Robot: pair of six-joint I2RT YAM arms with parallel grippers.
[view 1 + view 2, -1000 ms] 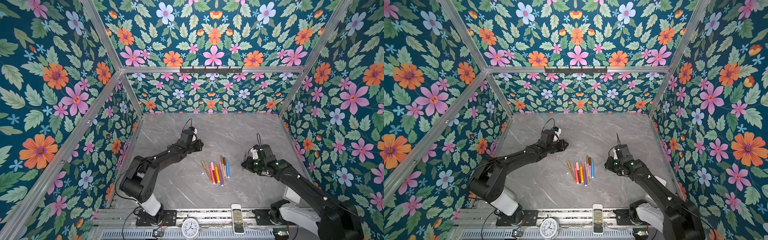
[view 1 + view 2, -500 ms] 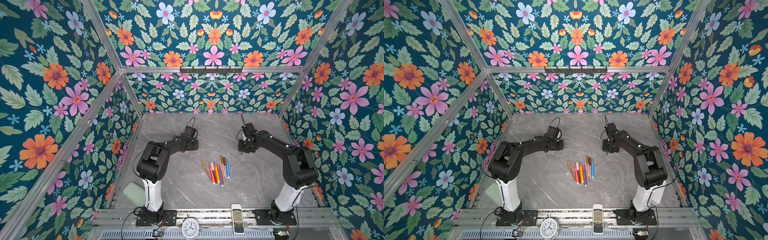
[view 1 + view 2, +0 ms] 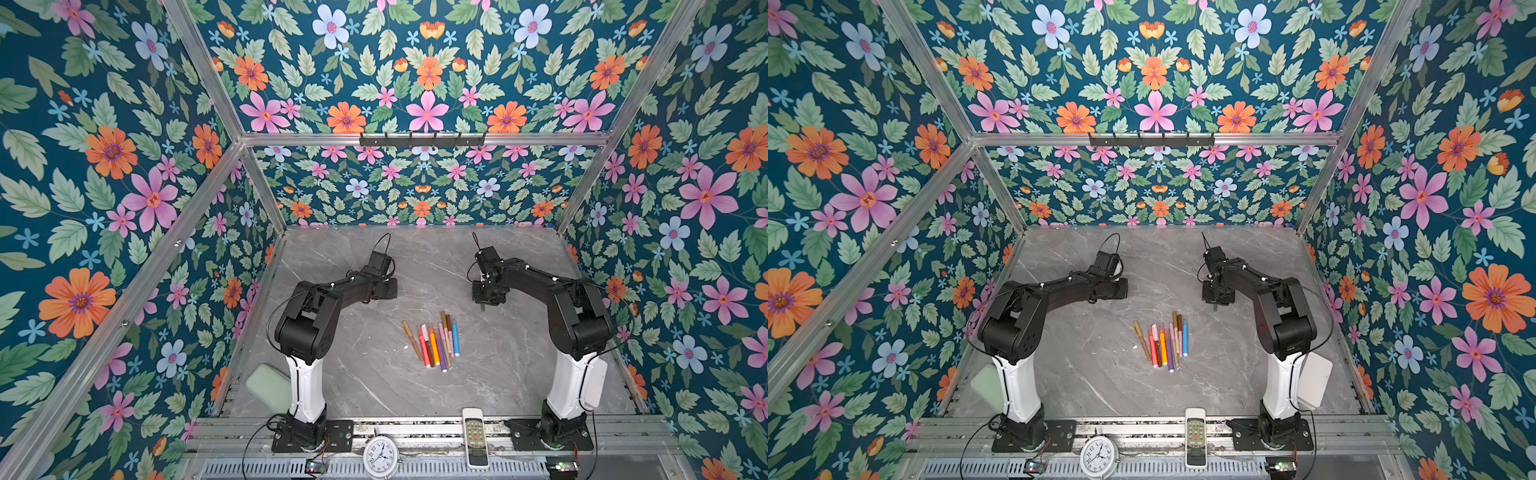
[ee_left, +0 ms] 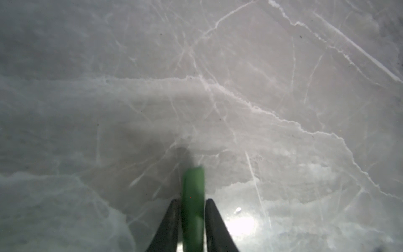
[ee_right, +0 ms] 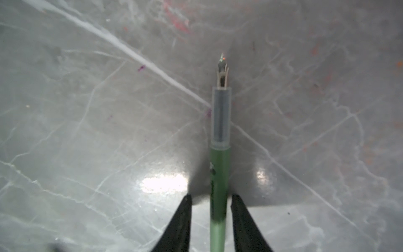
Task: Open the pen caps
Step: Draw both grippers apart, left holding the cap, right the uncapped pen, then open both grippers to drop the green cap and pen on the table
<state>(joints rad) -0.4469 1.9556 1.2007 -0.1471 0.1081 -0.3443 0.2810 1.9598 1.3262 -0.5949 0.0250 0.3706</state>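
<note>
Flanking green cap (image 4: 193,196), left fingers (image 4: 172,222), grip unclear; right fingers (image 5: 181,222) apart, straddling green pen (image 5: 219,174).

Tabletop (image 3: 374,386) was grey with white marble veining. A row of pens (image 3: 434,347) lay side by side on it, near the middle toward the front edge, packed closely together. Small red, purple and orange ink smudges (image 5: 176,19) marked the surface.
</note>
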